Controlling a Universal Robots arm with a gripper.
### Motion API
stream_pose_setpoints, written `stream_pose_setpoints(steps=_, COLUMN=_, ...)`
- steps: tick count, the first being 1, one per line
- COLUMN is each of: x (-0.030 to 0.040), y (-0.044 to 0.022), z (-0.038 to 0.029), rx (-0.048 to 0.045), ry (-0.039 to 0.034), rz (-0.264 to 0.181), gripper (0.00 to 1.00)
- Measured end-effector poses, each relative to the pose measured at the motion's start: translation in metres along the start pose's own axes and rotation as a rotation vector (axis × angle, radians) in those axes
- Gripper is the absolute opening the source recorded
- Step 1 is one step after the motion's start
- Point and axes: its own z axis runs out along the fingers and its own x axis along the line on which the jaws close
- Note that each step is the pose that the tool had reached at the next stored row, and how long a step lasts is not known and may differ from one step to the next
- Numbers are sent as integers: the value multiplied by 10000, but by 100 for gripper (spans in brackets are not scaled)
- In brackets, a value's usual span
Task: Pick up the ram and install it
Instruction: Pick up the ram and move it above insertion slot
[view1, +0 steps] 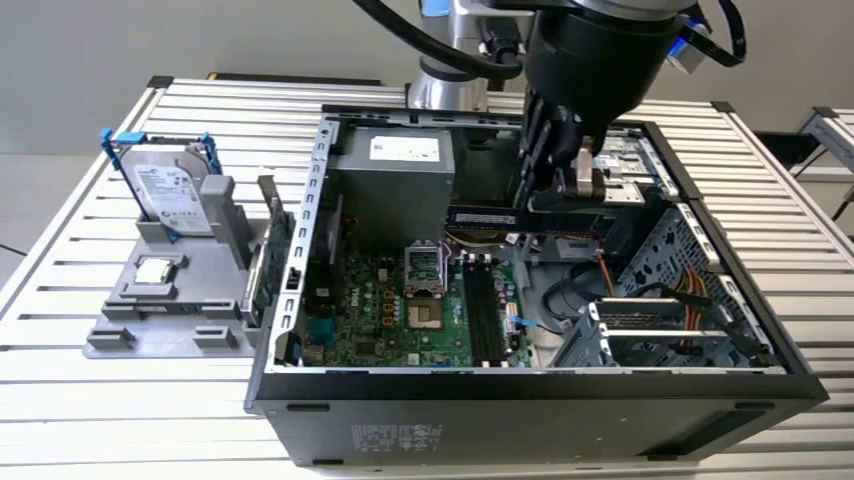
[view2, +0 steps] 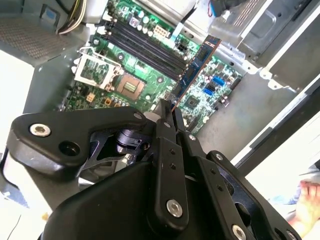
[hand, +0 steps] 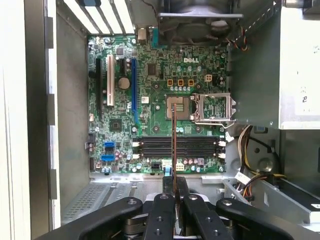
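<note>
Ram (view1: 497, 217) is pinched near its middle in the closed tool (hand: 175, 184), hanging inside the case (view1: 534, 400) over the board (hand: 150, 115), not seated. My worry: it sits crosswise to the slots (hand: 177, 147). That mid-length grip could also let it twist or slip, so a push might miss or jam.

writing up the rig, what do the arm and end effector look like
The arm is silver-grey with blue trim and looping black cables. The end effector is matte black, built from jointed linkage bars dotted with silver screw heads.
</note>
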Motion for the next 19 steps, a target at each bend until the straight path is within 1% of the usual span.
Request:
stream_pose_setpoints(steps=6, x=-2, y=-113, z=-2, rx=-13, ry=1, rz=1, gripper=0)
stream_pose_setpoints(steps=10, x=-4, y=-169, z=-4, rx=-16, ry=1, rz=1, gripper=0)
stream_pose_setpoints(steps=11, x=-4, y=-178, z=-4, rx=-16, ry=0, rz=0, gripper=0)
stream_pose_setpoints(steps=17, x=-5, y=-178, z=-4, rx=-15, ry=0, rz=4, gripper=0)
stream_pose_setpoints(steps=19, x=-18, y=-178, z=-4, rx=-16, ry=1, rz=14, gripper=0)
